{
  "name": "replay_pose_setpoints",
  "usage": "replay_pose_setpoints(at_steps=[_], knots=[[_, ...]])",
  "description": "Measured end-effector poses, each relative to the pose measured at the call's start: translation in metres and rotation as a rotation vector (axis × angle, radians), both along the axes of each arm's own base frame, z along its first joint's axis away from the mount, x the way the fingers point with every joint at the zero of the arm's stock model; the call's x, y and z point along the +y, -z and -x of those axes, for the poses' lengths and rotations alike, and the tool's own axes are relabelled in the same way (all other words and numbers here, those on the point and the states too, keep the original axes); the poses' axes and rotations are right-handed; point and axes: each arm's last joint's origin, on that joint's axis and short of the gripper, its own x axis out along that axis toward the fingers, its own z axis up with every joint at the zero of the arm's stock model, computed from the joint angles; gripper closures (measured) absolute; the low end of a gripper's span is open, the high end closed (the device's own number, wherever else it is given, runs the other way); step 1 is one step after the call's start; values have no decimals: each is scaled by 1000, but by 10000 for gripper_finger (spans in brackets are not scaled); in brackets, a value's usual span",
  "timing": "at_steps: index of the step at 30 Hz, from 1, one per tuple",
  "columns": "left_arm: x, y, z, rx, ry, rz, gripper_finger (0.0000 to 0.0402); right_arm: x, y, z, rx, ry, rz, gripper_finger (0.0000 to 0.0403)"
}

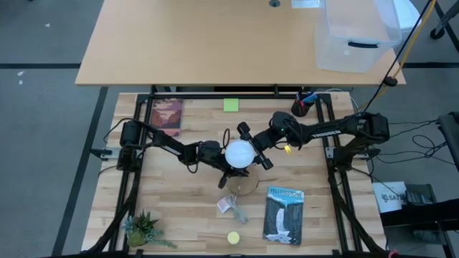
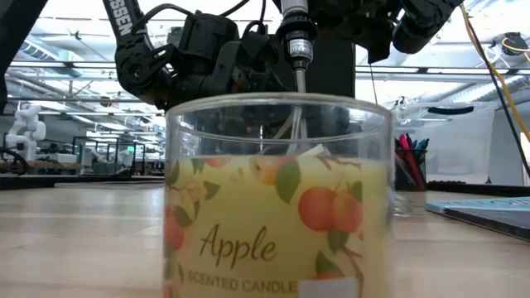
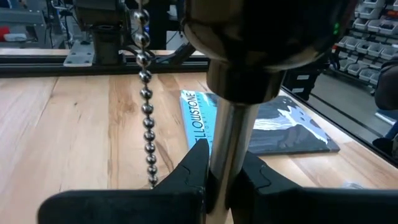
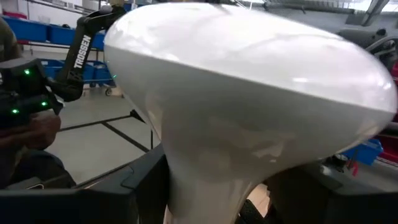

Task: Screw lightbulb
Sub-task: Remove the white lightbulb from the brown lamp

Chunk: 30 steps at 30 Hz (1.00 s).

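The white frosted lightbulb (image 1: 239, 153) hangs over a small lamp with a round wooden base (image 1: 244, 186), a thin metal stem (image 3: 233, 130) and a socket (image 3: 267, 50) with a bead chain (image 3: 146, 106). My right gripper (image 1: 254, 147), reaching in from the table's right, is shut on the lightbulb (image 4: 249, 93). My left gripper (image 3: 224, 168), coming from the table's left, is shut on the stem below the socket. The bulb's screw neck is hidden, so I cannot tell whether it sits in the socket. My left gripper pinches the lamp's metal stem (image 3: 231, 155) between its two fingers, a little below the socket. The fingers come nearly level from the table's left and lie across the upright stem. The lamp stands on its wooden base. My right gripper holds the lightbulb between its two fingers (image 4: 146, 186), on the taper (image 4: 205, 180) under the globe. It comes about level from the table's right. The globe is up, clear of the table.
A Yellowstone book (image 1: 285, 213) lies near right, a red book (image 1: 166, 115) far left, a green note (image 1: 231, 105) and a pen cup (image 1: 303, 107) at the far edge. A plant (image 1: 143, 229), a wrapper (image 1: 229, 206) and an apple candle jar (image 2: 277, 199) sit near the front.
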Motion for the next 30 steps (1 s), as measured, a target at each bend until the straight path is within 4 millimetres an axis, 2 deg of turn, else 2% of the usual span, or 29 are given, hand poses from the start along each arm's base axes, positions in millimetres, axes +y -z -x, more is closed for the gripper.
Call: replay_pose_setpoints(at_steps=[14, 23, 30], knots=[[0, 0, 0, 5, -16, 1, 371, 1, -3, 2, 9, 25, -9, 157], [3, 0, -1, 13, -124, -2, 371, 0, -7, 2, 41, 70, -49, 110], [7, 1, -2, 19, -273, -41, 371, 3, -18, 17, 109, 121, -23, 103]])
